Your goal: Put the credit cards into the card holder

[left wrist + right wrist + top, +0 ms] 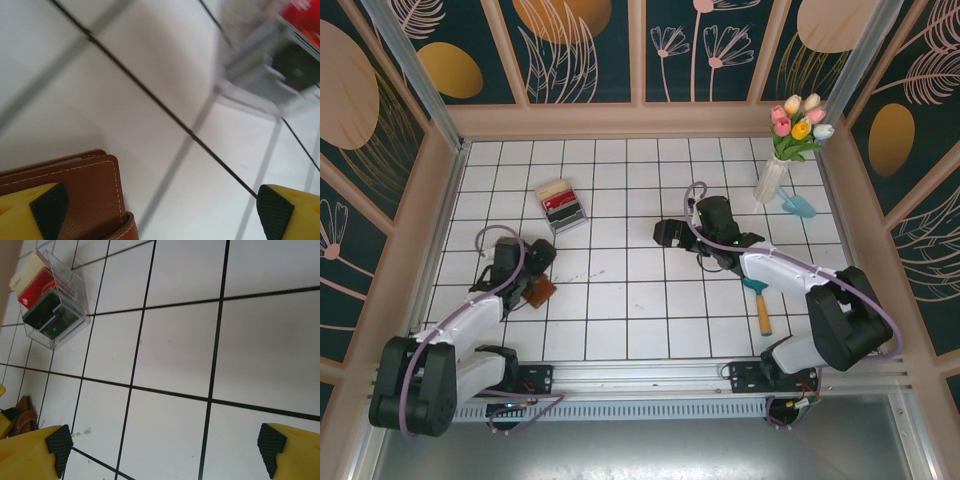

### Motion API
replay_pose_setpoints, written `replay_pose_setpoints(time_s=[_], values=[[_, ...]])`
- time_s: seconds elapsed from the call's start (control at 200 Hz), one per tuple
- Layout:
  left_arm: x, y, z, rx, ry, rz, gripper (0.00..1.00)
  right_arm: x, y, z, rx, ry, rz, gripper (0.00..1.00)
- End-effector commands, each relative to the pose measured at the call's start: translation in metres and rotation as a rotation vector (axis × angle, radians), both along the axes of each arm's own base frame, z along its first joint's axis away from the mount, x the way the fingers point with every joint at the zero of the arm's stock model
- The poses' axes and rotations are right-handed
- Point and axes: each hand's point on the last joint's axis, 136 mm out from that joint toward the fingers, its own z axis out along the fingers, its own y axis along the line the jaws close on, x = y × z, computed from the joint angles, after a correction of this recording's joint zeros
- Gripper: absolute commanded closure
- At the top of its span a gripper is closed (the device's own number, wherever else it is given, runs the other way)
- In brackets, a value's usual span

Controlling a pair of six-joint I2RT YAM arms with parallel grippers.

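Observation:
The credit cards (563, 204) stand together in a clear plastic tray (576, 221) at the back left; red (34, 291), black (49, 316) and whitish (26, 271) ones show in the right wrist view. The brown card holder (541, 291) lies on the tiles near the left arm. My left gripper (533, 268) hovers open just over it, and the holder's stitched corner (80, 187) lies by the left fingertip (47, 210). The right gripper (662, 234) is open over bare tiles at mid-table, a few tiles right of the tray, with nothing between its fingertips (59, 444).
A white vase of tulips (773, 180) stands at the back right with a small blue tool (803, 206) beside it. A wooden-handled tool (761, 310) lies under the right arm. Panelled walls close in the tiled floor on three sides.

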Motion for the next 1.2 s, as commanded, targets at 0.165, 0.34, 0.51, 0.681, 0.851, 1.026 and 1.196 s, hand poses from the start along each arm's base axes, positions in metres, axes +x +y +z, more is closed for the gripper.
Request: replay_pose_setpoints(time_s=[0.165,0.34,0.51,0.681,0.851,1.026,1.196], values=[[-0.016,-0.156,-0.008,-0.208,0.112,-0.399,0.01,-0.004,0.022,-0.009,0.006,0.064,0.025,0.19],[-0.005,-0.224,0.042,-0.251,-0.017,-0.536,0.01,-0.015,0.002,-0.027,0.002,0.139,-0.084,0.39],[-0.004,-0.177,0.057,-0.117,-0.074,-0.381,0.02,-0.029,0.010,-0.024,0.080,0.177,-0.052,0.56],[-0.025,-0.145,0.032,-0.169,-0.013,-0.345,0.09,-0.042,0.041,-0.009,0.182,0.194,0.074,0.66],[-0.037,-0.166,0.021,-0.276,0.024,-0.440,0.23,-0.056,0.064,-0.019,0.125,0.231,0.173,0.76],[-0.038,-0.176,0.001,-0.280,0.102,-0.469,0.37,-0.070,0.081,-0.031,0.132,0.283,0.242,0.82],[-0.038,-0.184,-0.004,-0.315,0.109,-0.491,0.43,-0.079,0.087,-0.046,0.113,0.331,0.284,0.85]])
